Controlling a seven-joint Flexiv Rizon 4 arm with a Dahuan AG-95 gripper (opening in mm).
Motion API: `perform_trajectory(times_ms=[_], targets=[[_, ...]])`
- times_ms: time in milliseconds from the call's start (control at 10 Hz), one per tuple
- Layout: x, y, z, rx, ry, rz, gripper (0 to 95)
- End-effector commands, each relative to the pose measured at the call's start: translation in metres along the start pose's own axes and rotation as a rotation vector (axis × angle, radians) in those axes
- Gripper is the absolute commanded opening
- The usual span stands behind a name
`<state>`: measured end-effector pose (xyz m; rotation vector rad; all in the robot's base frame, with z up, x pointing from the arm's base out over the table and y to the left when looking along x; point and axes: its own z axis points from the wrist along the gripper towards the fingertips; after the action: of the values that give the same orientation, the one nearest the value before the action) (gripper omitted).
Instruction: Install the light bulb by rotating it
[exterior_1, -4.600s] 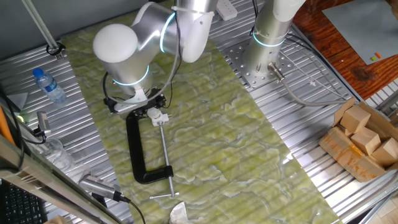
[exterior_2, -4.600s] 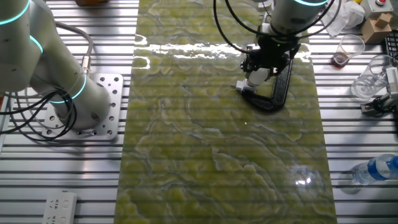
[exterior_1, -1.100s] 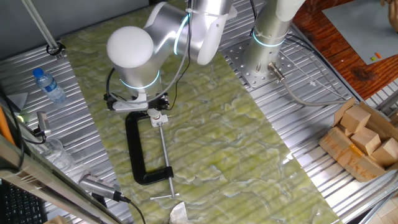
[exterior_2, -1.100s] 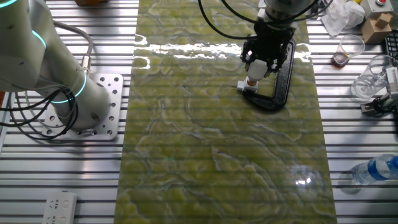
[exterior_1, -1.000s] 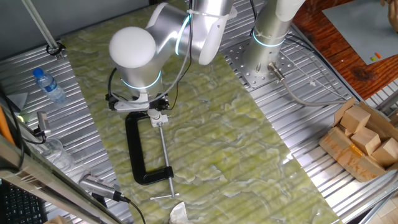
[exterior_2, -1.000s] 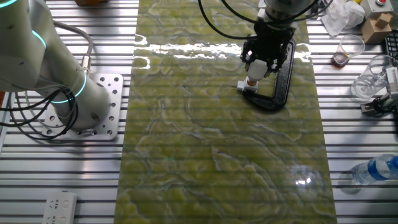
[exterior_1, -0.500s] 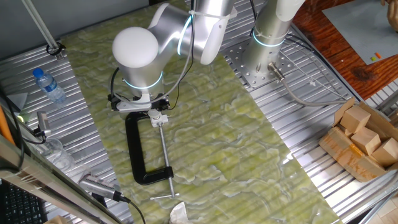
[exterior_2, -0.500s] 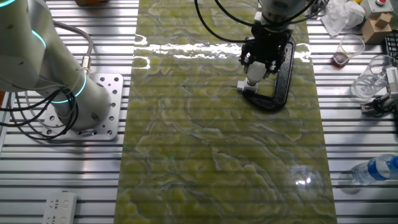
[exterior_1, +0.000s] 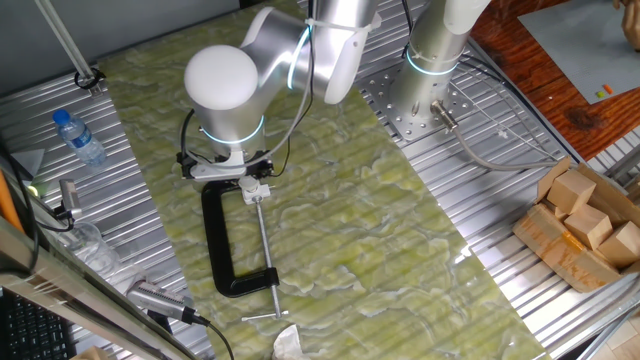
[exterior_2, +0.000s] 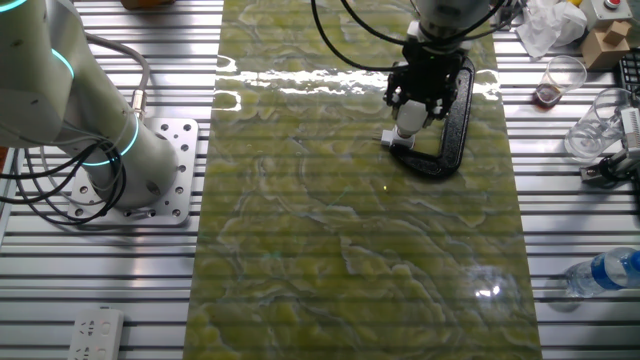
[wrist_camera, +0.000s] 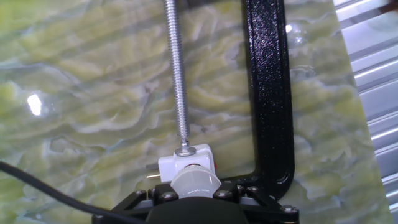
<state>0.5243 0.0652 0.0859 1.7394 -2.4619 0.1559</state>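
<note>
The light bulb (wrist_camera: 196, 182) is a small white rounded piece that stands on top of the white socket fitting (wrist_camera: 186, 160). My gripper (wrist_camera: 196, 194) is shut on the light bulb, with its black fingers (wrist_camera: 144, 198) at both sides of it. In the other fixed view the gripper (exterior_2: 416, 98) points down over the bulb (exterior_2: 408, 118) and the socket (exterior_2: 397, 141). The socket sits in the black C-clamp (wrist_camera: 270, 93), pressed by the clamp's screw (wrist_camera: 177, 74). In one fixed view the arm's wrist partly hides the bulb; the socket (exterior_1: 253, 189) and the clamp (exterior_1: 215, 240) show.
A plastic bottle (exterior_1: 78, 137) lies at the left edge in one fixed view, at the lower right in the other. Clear cups (exterior_2: 563, 78) stand near the clamp's right side. Wooden blocks in a box (exterior_1: 580, 225) are at the far right. A second arm's base (exterior_2: 140, 165) is bolted at the left.
The arm's wrist joint has swung a little to the right over the last seconds while the gripper turned in place on the bulb. Clamp and socket have not moved.
</note>
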Motion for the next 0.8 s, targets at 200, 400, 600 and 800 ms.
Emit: perform_trajectory(times_ms=[200,400,600,800], targets=[[-0.0004,0.0003,0.0014,0.004,0.001,-0.008,0.0],[-0.0004,0.0004,0.0016,0.005,0.004,-0.009,19.0],[-0.0004,0.0004,0.0018,0.018,0.0,-0.024,38.0],[-0.0004,0.0004,0.0019,0.023,0.004,-0.035,57.0]])
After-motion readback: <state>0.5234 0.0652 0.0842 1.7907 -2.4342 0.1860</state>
